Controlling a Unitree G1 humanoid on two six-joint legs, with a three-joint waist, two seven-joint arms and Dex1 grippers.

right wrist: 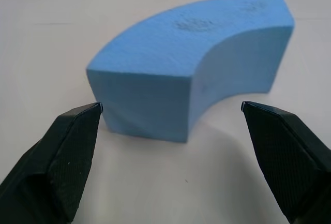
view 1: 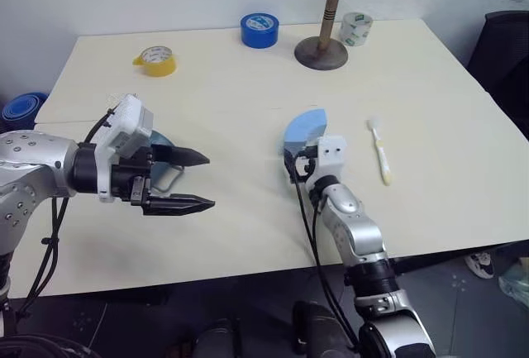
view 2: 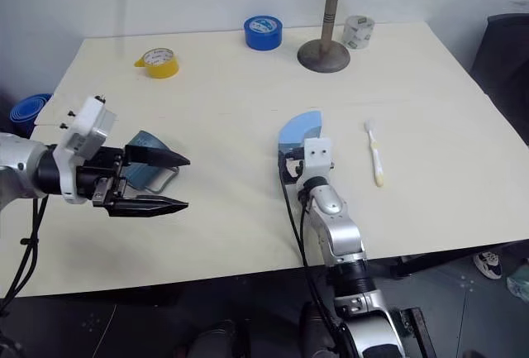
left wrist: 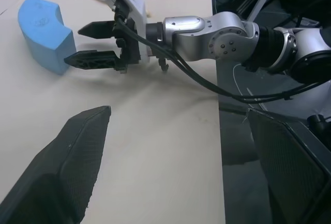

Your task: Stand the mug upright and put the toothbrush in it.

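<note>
The teal-blue mug [view 2: 144, 148] lies on the table's left part, its squarish handle [view 2: 164, 179] toward me, partly hidden behind my left gripper [view 2: 186, 182]. That gripper hovers open above and in front of it, pointing right. The toothbrush [view 1: 380, 153], white head and pale yellow handle, lies flat on the right part of the table. My right gripper [right wrist: 170, 107] is open and low over the table, its fingers on either side of the near end of a curved blue foam block [right wrist: 191, 63], not touching it. The toothbrush lies to the right of that gripper.
At the back of the cream table [view 1: 231, 102] stand a yellow tape roll [view 1: 155, 60], a blue tape roll [view 1: 259, 30], a wooden stand [view 1: 322, 44] and a clear tape roll [view 1: 356, 28]. A black chair [view 1: 506, 44] sits beyond the right edge.
</note>
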